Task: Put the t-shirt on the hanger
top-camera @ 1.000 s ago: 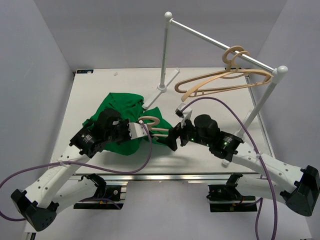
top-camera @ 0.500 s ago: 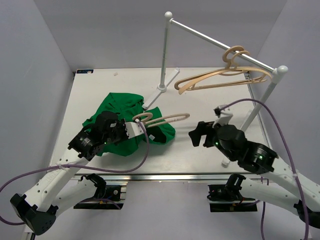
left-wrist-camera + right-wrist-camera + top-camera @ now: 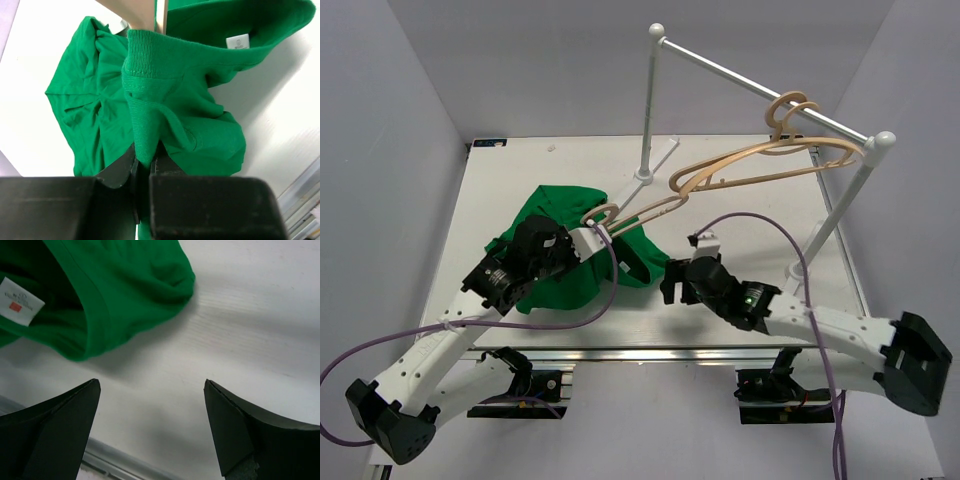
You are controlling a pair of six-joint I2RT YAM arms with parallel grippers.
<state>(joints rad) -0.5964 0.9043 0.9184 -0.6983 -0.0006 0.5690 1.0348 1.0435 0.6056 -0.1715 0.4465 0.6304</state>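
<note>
The bright green t-shirt [image 3: 555,215] lies bunched on the table's left half. A pale wooden hanger [image 3: 658,208] sticks out of its neck opening, pointing back right, with its hook [image 3: 600,215] by my left gripper [image 3: 588,238]. In the left wrist view my left gripper [image 3: 145,160] is shut on the shirt's ribbed collar [image 3: 142,100], and a piece of the hanger [image 3: 135,12] shows at the top. My right gripper [image 3: 670,283] is open and empty, low over the table beside the shirt's right edge [image 3: 125,295]; the jaws [image 3: 150,390] hold nothing.
A white metal rail [image 3: 760,88] on two posts stands at the back right with two more wooden hangers [image 3: 770,160] on it. The near post's base [image 3: 645,175] stands just behind the shirt. The table's front edge [image 3: 115,462] is close under my right gripper.
My right arm has swung back left and down to the shirt's right edge. My left gripper held the collar, and the hanger tilted up toward the back right. The rail hangers swung.
</note>
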